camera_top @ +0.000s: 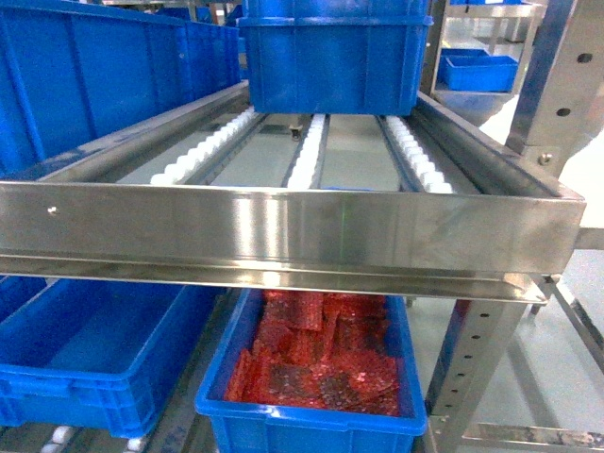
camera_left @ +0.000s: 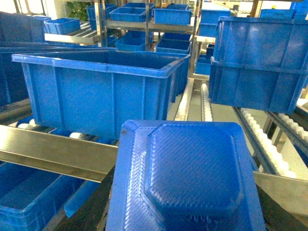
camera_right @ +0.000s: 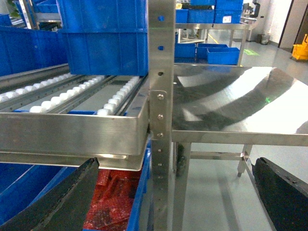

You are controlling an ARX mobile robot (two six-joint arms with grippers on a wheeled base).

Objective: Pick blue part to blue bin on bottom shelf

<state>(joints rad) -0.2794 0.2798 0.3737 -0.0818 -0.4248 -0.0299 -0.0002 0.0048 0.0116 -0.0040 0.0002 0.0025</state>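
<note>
Left fingers [camera_left: 96, 211] hold a ribbed, moulded blue part [camera_left: 185, 178]; right fingers [camera_right: 72, 202] spread wide.

Blue part [camera_left: 185, 178] with moulded surface; blue bin [camera_top: 311, 377] holds red pieces [camera_top: 316, 354].

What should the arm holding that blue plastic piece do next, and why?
Probably lower the left gripper and carry the blue part down under the steel shelf rail toward the empty blue bin on the bottom shelf. The part fills the left wrist view, apparently held, still up at roller level, and the neighbouring bin already holds red parts, so it seems the wrong target.
</note>
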